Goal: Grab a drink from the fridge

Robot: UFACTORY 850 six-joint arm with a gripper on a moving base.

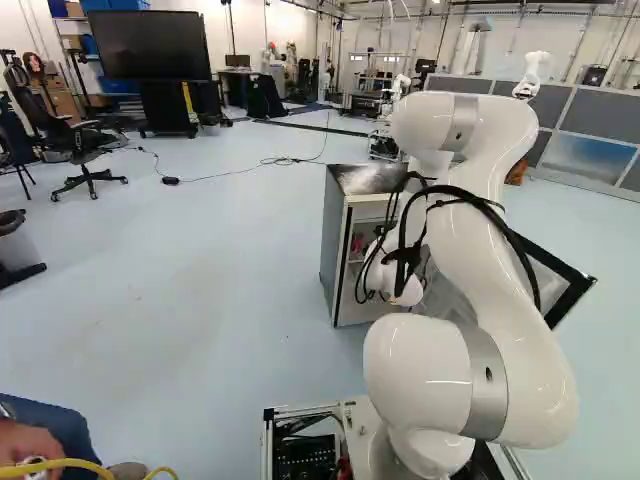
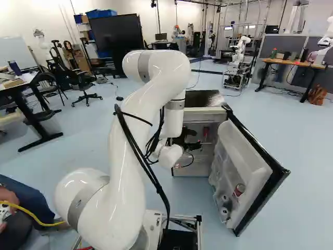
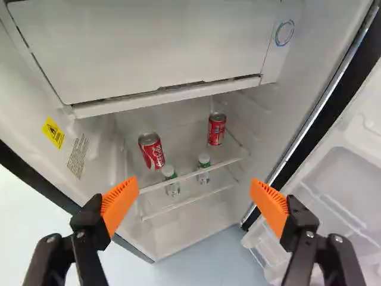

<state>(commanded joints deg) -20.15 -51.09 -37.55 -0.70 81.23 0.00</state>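
In the right base view my gripper [image 2: 192, 142] is at the front of the open fridge [image 2: 202, 110]. From the wrist, the gripper [image 3: 194, 195] stands wide open, its orange pads apart with nothing between them. Ahead of it, inside the fridge, two red cans stand on a clear shelf [image 3: 193, 173]: one can [image 3: 152, 151] nearer the wall with the yellow label, the other can [image 3: 216, 129] nearer the door side. Two small clear bottles with green caps, one [image 3: 172, 186] and another [image 3: 203, 174], seem to stand lower down, partly seen through the shelf.
A white compartment [image 3: 155, 44] lies above the cans. The fridge door [image 2: 252, 156] is swung wide to the right, with another red can [image 2: 239, 190] in its rack. A person's hand [image 1: 28, 445] is at the lower left. Another robot [image 2: 238, 52] stands farther back.
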